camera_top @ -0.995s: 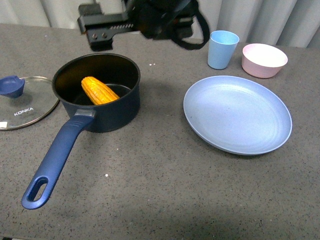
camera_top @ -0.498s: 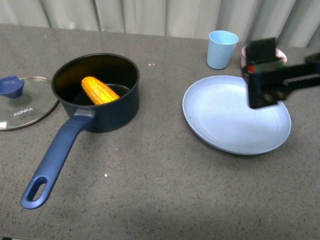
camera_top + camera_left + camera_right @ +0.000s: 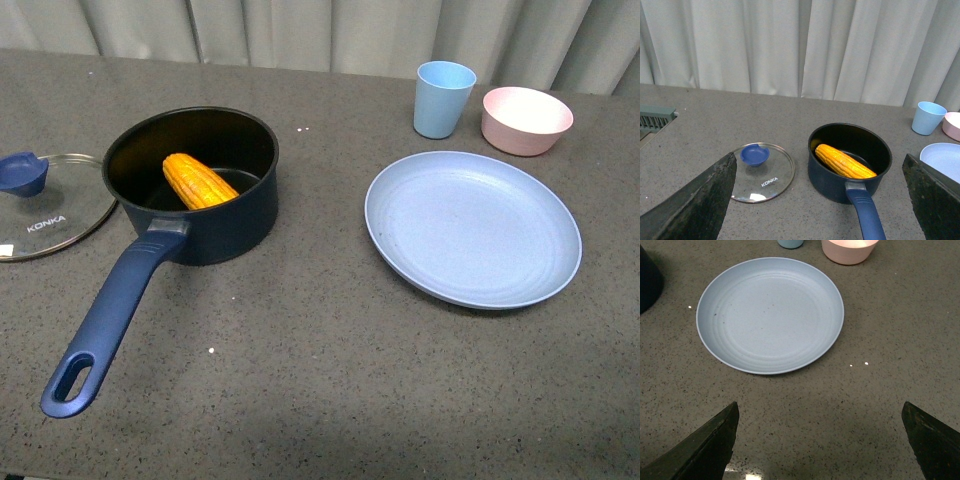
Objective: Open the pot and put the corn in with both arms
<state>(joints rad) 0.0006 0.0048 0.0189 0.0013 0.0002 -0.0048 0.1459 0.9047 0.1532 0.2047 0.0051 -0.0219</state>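
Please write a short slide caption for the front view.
Corn lies inside the open pot; its glass lid rests beside it.

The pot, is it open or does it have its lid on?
Open. The pot has no lid on; the glass lid lies flat on the table beside it, and the corn shows inside.

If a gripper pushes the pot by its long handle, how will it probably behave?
The pot would probably pivot rather than slide straight, since its handle sticks far out. The corn leaning inside may roll or shift.
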